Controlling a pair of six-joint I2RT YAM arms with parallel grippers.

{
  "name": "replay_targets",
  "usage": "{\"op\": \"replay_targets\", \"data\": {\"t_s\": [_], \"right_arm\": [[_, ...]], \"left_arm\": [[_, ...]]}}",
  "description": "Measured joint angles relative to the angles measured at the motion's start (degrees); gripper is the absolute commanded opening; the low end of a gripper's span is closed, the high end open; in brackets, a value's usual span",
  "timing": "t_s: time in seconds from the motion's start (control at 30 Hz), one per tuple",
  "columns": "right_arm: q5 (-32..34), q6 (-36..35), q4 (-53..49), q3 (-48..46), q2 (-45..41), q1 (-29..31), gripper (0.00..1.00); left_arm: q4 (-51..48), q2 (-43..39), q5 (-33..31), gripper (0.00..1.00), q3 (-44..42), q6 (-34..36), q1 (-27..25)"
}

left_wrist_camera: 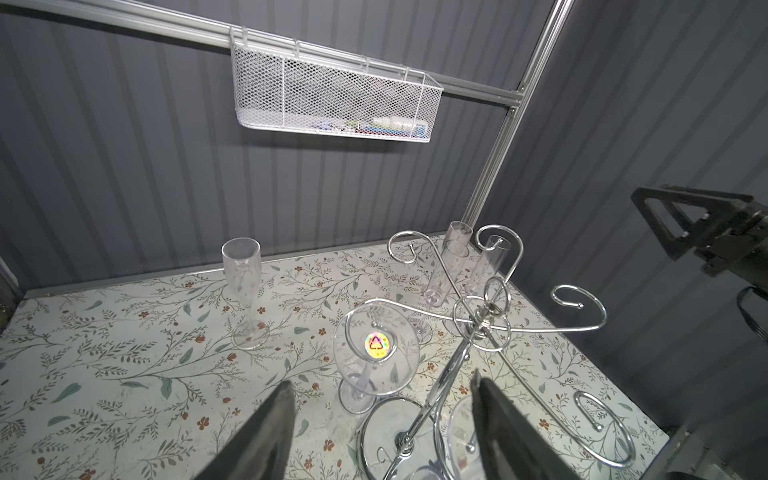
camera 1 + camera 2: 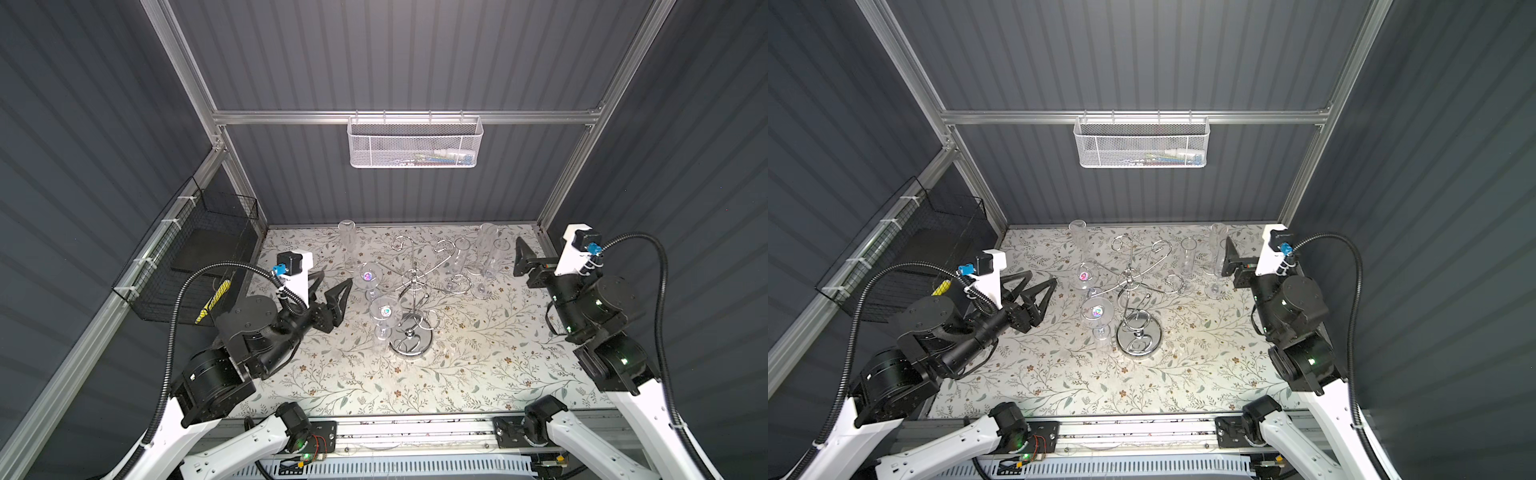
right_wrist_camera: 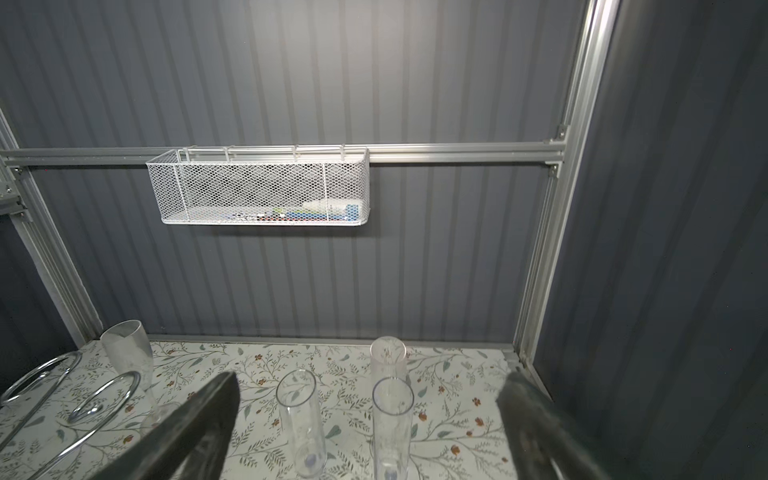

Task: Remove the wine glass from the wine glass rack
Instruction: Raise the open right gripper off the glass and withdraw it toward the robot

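The wine glass rack [image 2: 410, 337] stands upright near the middle of the table [image 2: 478, 374], its post vertical over the round mirrored base and its curled arms spreading outward. Two glasses hang from the arms on its left side, both with the long axis vertical, foot uppermost in a spiral and bowl pointing down at the table. Each foot carries a shiny round sticker. The rear wine glass [image 2: 368, 276] hangs farther back. The front wine glass [image 2: 384, 312] hangs just beside the base.

The left pincer [image 2: 336, 279] is left of the rack, level with the rear wine glass and pointing at it. Its fingers are parted and hold nothing. In the left wrist view that glass [image 1: 376, 347] sits just ahead of the fingertips, in line with the gap and apart from both. The front glass shows only partly behind one finger [image 1: 503, 419].

The right pincer [image 2: 520, 256] is at the right edge of the table, well apart from the rack, spread wide and empty, facing the upright flutes [image 3: 301, 415].
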Motion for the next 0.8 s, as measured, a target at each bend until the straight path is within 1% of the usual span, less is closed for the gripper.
{"op": "replay_targets", "data": {"t_s": [0.2,0.37,0.5,0.67,0.8], "right_arm": [[-1.6,9.5,-12.3,2.4,-3.0,0.0,0.99],[-7.2,16.4,-19.8,3.8,-3.2,0.0,0.99],[-12.0,20.7,-23.6,4.1,-3.2,0.1,0.99],[-17.2,24.6,-26.5,4.1,-3.9,0.4,0.99],[-19.1,26.4,-27.5,4.1,-4.9,0.4,0.99]], "left_arm": [[-0.1,-1.7,-0.2,0.70,-1.4,-2.1,0.0],[-0.1,-3.3,-0.4,0.70,-3.1,-5.4,0.0],[-0.2,-4.2,-0.1,0.70,-5.9,-9.5,0.0],[0.2,-3.9,1.8,0.70,-8.5,-14.2,0.0],[2.4,-3.4,3.6,0.70,-9.2,-17.1,0.0]]}}
